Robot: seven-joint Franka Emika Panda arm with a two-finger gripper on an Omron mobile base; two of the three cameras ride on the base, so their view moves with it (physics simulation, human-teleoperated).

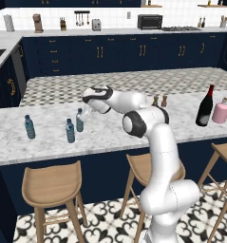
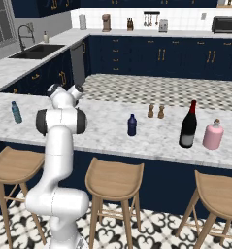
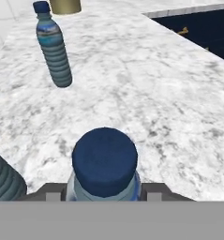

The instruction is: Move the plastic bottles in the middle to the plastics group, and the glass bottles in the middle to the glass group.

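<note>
Hand view puts a clear water bottle [image 3: 104, 171] at the bottom centre of the frame, blue cap toward the camera, with the claw [image 3: 104, 192] set either side of it: one dark fingertip [image 3: 52, 192] touches its left flank and the other its right, so the jaws are clamped on the bottle. A second water bottle [image 3: 53, 47] stands apart in the upper left of that frame, and a ribbed slice of a third [image 3: 5, 180] shows at the lower left edge.

Left base view, at centre left, shows the held bottle upright on the marble counter [image 1: 48, 137] beside its two neighbours. At right stand the wine bottle [image 1: 205, 107] and pink bottle [image 1: 221, 111], close together.

Right base view adds the short navy bottle [image 2: 132, 125] at mid-frame, which the arm hides in the left base view.
</note>
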